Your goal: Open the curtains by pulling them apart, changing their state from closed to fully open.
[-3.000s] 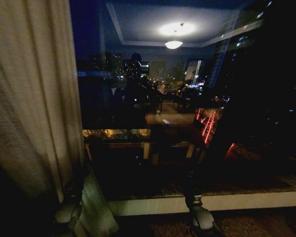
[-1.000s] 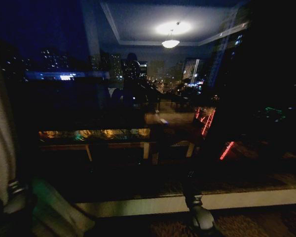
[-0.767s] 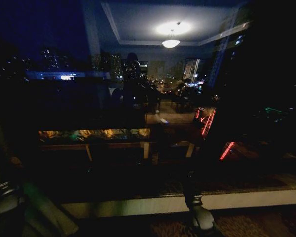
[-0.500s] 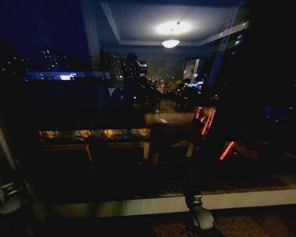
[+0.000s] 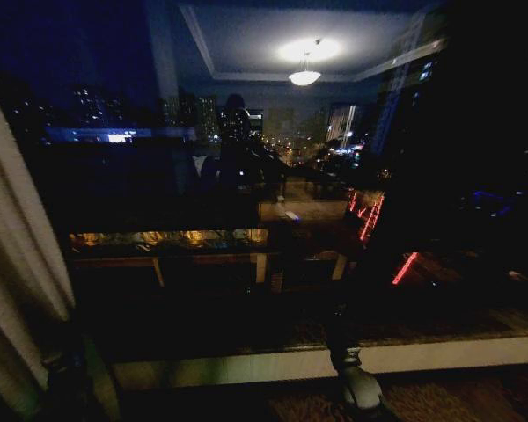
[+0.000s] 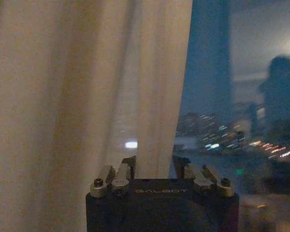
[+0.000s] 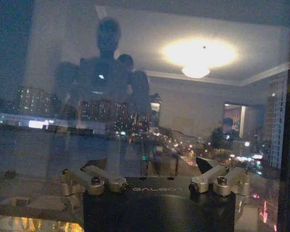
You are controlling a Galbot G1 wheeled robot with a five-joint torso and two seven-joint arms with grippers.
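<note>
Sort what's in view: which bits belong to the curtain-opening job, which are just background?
Job:
- curtain, sheer off-white panel, bunched at the robot's left
- left gripper, fingers either side of the curtain's edge
- right gripper, fingers open, facing bare glass

Background:
- window glass with night city beyond
- ceiling lamp reflected in the glass
- window sill
</note>
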